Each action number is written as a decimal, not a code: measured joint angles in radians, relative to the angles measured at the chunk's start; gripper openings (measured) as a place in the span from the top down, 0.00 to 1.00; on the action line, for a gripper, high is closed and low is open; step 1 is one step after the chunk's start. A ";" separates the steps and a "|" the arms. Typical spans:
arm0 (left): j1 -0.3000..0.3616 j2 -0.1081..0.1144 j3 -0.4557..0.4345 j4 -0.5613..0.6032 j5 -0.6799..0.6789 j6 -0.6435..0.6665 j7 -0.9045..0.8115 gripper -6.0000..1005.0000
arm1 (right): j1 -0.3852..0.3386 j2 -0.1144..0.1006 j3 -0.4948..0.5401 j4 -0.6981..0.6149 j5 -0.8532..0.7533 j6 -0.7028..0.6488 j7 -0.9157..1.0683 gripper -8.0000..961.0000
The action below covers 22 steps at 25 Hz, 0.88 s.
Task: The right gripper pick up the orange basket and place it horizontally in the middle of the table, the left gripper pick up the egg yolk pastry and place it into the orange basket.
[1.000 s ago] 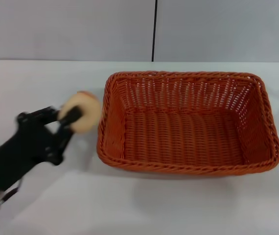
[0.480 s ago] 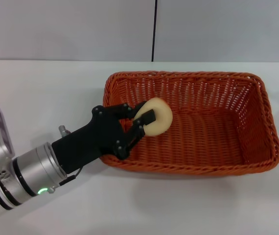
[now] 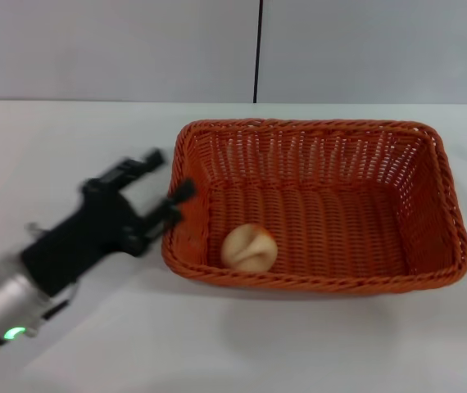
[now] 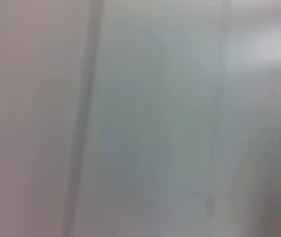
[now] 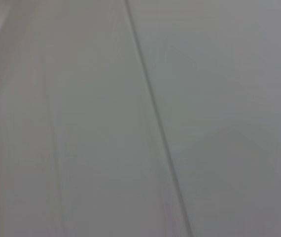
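The orange basket (image 3: 315,205) lies lengthwise on the white table (image 3: 70,139), right of centre in the head view. Inside it, the pale egg yolk pastry (image 3: 249,246) rests on the woven floor near the front left corner. My left gripper (image 3: 166,176) is open and empty, just outside the basket's left wall, its black arm running down to the lower left. The right gripper is out of view. Both wrist views show only a plain grey surface.
A grey wall with a dark vertical seam (image 3: 258,49) stands behind the table. Bare tabletop lies in front of the basket and to its left around my arm.
The left gripper carried the pastry over the basket's left rim, let it go, and pulled back to the left. The pastry now lies in the basket.
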 joint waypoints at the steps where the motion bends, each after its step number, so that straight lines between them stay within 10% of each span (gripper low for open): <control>1: 0.046 0.000 -0.069 0.031 0.000 0.022 0.000 0.52 | -0.001 0.000 0.018 0.011 -0.001 0.000 -0.007 0.34; 12: 0.278 0.000 -0.477 0.116 0.000 0.056 0.014 0.21 | -0.031 0.002 0.248 0.204 0.003 -0.012 -0.269 0.33; 22: 0.325 -0.005 -0.549 0.103 0.000 0.056 0.135 0.19 | -0.036 0.001 0.371 0.333 0.003 0.029 -0.462 0.32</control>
